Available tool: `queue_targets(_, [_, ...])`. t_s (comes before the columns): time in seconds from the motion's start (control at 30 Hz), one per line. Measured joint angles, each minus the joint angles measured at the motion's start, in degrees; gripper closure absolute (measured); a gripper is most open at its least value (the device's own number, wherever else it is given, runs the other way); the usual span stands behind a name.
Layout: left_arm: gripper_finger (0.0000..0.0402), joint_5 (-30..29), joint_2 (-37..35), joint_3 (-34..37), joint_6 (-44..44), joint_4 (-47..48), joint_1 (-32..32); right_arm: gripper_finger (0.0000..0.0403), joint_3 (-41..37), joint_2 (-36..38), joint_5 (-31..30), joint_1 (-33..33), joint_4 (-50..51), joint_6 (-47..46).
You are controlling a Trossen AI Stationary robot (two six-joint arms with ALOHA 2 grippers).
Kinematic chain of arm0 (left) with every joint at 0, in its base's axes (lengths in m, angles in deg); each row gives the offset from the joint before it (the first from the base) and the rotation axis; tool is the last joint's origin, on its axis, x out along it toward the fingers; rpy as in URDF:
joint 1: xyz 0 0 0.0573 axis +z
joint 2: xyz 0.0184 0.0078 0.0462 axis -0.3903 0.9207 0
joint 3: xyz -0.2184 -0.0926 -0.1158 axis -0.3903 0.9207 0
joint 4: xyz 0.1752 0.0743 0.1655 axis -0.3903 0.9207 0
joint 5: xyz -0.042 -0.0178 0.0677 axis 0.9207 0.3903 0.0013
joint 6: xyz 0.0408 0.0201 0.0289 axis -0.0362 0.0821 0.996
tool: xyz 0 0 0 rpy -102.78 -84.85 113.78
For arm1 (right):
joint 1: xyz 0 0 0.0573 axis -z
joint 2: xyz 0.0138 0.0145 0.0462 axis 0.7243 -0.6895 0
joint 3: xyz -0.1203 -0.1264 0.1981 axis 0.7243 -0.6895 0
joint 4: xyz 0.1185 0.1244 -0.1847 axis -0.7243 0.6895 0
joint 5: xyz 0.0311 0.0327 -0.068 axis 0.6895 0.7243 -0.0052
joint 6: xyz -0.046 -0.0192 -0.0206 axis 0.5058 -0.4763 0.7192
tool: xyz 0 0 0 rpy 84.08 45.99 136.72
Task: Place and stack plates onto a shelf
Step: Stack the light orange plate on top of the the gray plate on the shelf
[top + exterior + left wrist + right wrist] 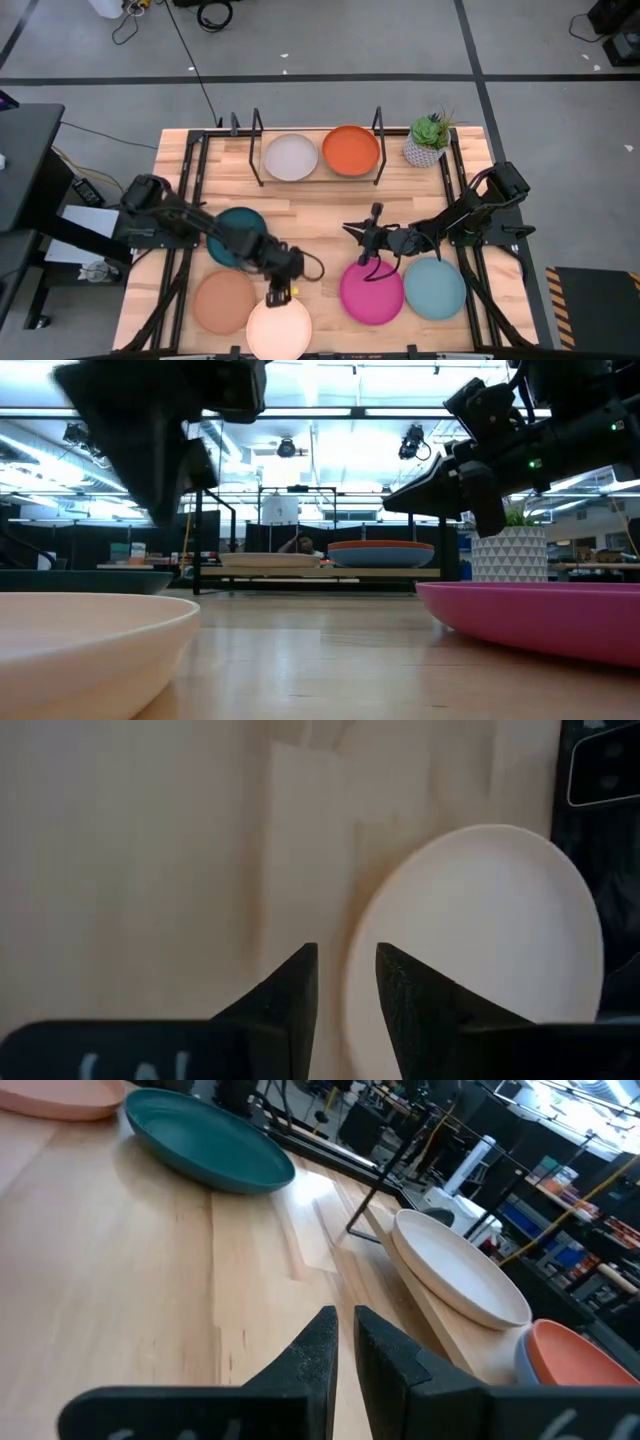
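Fingers of the left gripper (277, 292) stand a narrow gap apart and hold nothing, poised just above the far rim of the cream plate (279, 327) at the high view's bottom centre; picking it up looks to be the step in hand, calling for a descent astride that rim. At centre right, the right gripper (352, 231), nearly closed and empty, waits above the pink plate (371, 292), while the shelf (318, 177) at top centre carries a grey plate (291, 157) and an orange plate (350, 150).

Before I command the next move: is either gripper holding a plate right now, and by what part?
Neither: the left gripper hangs empty above the cream plate's rim, and the right gripper is empty.
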Motion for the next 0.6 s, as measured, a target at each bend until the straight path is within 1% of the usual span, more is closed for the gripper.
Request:
queue_targets(0.13, [0.029,-2.97,2.26,0.04,-3.95,-2.12,-2.66,0.0359,0.0,0.0,2.88,0.05,-0.82,0.86])
queue_targets(0.27, [0.029,-5.9,3.91,0.02,-5.2,-1.77,-4.15,0.0359,0.0,0.0,5.77,0.05,-1.6,1.85])
queue_targets(0.57, [0.029,-5.61,8.72,0.02,-3.51,-2.91,-6.32,0.0359,0.0,0.0,7.11,0.19,-2.11,3.46])
queue_targets(0.6, [0.029,-5.36,9.09,0.0,-2.27,-3.01,-6.32,0.0359,0.0,0.0,7.13,0.33,-2.11,3.64])
